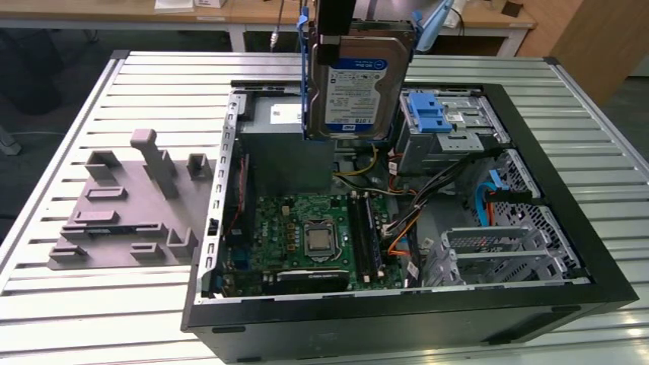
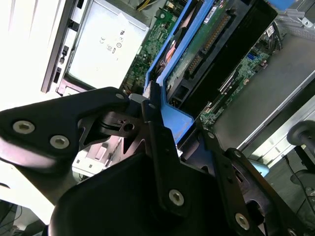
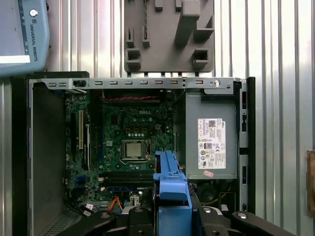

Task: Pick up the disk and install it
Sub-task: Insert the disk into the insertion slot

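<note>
Tool [image 1: 337, 30] is clamped on the disk [image 1: 353, 87], gripping its top end. Disk is fully airborne and touches nothing but the tool.

Exterior view:
- Disk hangs on end, long axis vertical, label face toward the camera. Blue rails [image 1: 303, 53] run down both long edges.
- It sits above the open case [image 1: 406, 312], over the back area between the grey metal box [image 1: 273, 114] and the drive cage [image 1: 441, 114] with the blue latch. Lower edge is clear of both.
- Case lies on its side on the slatted bench [image 1: 142, 84], side panel off, motherboard [image 1: 304, 228] exposed.
- Grey fixture [image 1: 132, 205] sits on the bench beside the case, toward the exterior view's left. Its slots are vacant except one long slot, which holds a thin dark part.

Second wrist view:
- Tool [image 2: 173, 123] fingers [image 2: 153, 132] are drawn in tight on the blue rail end. Jaws are narrow, with rail plastic pinched between them.
- Disk [image 2: 209, 44] extends away from the tool, and its green circuit-board side shows here.

First wrist view, looking straight down into the case:
- Blue rail end of the disk [image 3: 171, 182] sits between the tool [image 3: 172, 219] links.
- Motherboard [image 3: 128, 142] lies below it on one side and the grey metal box [image 3: 209, 142] on the other.
- Fixture [image 3: 170, 34] is on the bench past the case wall.

Status: pick is done, and the disk is in no bay.
</note>
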Tool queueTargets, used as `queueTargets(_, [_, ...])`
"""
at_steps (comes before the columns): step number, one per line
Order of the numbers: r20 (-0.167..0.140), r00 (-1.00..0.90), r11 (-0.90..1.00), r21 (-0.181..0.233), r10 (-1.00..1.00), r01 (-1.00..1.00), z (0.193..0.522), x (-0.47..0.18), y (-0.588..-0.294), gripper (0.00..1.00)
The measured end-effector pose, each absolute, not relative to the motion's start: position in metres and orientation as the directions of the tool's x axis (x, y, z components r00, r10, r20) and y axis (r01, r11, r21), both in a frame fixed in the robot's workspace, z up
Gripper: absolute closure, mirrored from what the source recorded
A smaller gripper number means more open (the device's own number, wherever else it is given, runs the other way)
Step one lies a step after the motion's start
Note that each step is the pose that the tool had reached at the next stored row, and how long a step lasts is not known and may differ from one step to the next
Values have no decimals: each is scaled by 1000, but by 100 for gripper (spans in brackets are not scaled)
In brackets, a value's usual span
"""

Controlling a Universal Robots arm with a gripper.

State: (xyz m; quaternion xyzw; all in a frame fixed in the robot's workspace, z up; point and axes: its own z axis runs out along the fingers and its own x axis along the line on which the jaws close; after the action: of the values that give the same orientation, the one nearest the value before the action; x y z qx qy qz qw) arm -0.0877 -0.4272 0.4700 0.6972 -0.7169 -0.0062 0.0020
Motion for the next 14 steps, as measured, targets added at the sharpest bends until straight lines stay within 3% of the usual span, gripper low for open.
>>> queueTargets(14, [-6,-28,28,12,-1000,-1000,470,-87,-447,64])
